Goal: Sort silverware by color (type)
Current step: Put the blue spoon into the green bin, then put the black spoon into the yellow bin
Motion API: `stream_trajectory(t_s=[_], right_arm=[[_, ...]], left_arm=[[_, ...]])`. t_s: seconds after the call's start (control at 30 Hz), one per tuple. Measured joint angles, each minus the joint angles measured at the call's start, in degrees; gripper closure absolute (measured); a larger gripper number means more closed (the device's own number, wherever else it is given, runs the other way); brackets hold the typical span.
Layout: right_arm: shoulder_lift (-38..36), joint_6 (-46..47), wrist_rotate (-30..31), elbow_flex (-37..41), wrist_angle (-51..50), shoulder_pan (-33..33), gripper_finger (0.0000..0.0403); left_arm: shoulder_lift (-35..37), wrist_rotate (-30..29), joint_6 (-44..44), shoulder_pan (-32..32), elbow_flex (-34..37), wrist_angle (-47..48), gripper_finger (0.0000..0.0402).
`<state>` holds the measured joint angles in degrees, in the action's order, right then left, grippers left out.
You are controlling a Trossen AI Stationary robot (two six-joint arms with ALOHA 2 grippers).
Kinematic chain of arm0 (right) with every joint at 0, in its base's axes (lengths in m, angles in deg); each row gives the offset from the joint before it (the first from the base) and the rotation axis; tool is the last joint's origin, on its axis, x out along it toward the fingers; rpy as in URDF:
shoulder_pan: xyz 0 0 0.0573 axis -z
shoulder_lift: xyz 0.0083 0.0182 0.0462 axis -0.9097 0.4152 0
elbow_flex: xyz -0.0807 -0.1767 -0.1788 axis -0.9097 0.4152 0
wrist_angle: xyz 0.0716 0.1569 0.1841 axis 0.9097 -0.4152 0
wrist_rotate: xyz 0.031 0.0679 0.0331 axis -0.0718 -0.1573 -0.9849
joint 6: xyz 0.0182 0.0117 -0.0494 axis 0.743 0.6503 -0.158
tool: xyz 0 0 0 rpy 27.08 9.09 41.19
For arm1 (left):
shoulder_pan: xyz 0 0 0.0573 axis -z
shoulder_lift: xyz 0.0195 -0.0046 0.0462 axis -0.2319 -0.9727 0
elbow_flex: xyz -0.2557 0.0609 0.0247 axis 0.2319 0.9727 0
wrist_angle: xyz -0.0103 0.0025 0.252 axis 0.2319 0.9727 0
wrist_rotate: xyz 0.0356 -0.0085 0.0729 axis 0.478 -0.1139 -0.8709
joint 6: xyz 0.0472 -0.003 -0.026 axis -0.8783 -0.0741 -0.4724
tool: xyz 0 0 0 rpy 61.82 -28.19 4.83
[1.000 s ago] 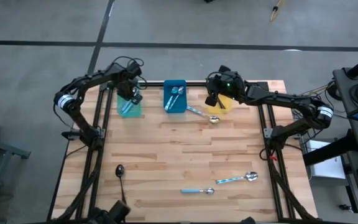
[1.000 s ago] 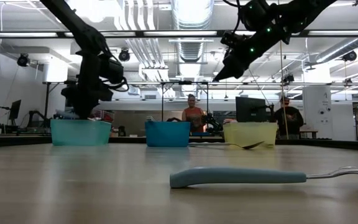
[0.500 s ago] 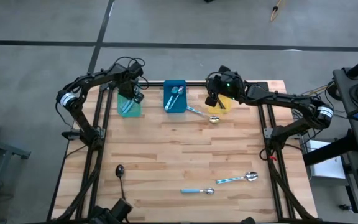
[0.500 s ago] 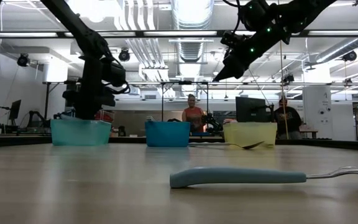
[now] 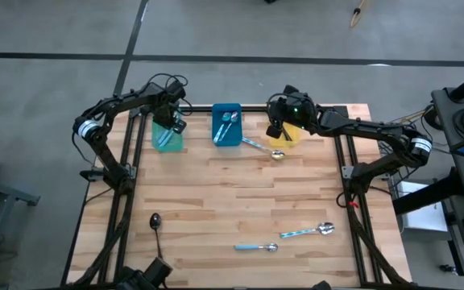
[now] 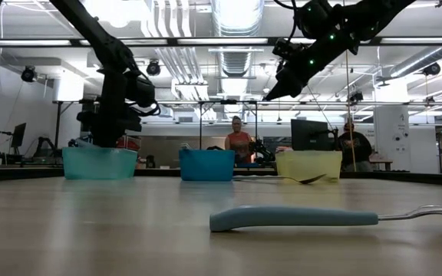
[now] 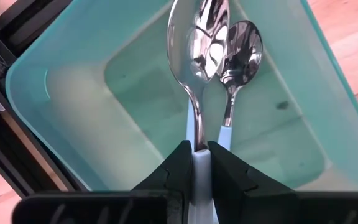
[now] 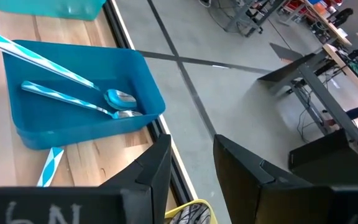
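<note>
Your left jaws are pinching the light-blue handle of a spoon [image 7: 199,74], and your right jaws stand spread with nothing between them. The left gripper [image 5: 170,121] hangs over the teal bin [image 5: 167,139] at the far left of the table [image 5: 240,201], and in the left wrist view the held spoon points down into this bin, its shiny bowl just beside a second spoon [image 7: 238,59] that already lies inside. So the step in hand, as I judge it, is the drop of this spoon into the teal bin.

The right gripper [image 5: 275,127] waits above the yellow bin [image 5: 290,135], near the blue bin [image 8: 73,99], which holds two spoons with striped handles.

Dark silverware already lies in the yellow bin; the rest of the silverware is still outside the bins. One spoon [image 5: 263,149] lies on the wood just beside the blue bin. Two more spoons with blue handles [image 5: 306,231] [image 5: 256,246] lie near your edge of the table, and one dark spoon [image 5: 156,229] lies at the near left corner, well apart from them.

For the next move you should spread the left jaws fully, so the handle falls free, and lift straight up before you travel. After that a spoon from the near edge is a good choice. The dark spoon probably belongs in the yellow bin.
</note>
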<state>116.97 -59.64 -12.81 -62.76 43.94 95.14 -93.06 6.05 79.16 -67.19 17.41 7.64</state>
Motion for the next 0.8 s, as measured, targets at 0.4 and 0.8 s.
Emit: stream_trajectory(t_s=[0.4, 0.8], right_arm=[[0.0, 1.05, -0.09, 0.0, -0.11, 0.0, 0.0291], [0.0, 2.38, -0.72, 0.02, -0.72, 0.0, 0.0291]], left_arm=[[0.0, 0.0, -0.75, 0.01, 0.0, 0.24, 0.0364], [1.87, -0.02, 0.0, 1.05, -1.48, 2.2, 0.0294]])
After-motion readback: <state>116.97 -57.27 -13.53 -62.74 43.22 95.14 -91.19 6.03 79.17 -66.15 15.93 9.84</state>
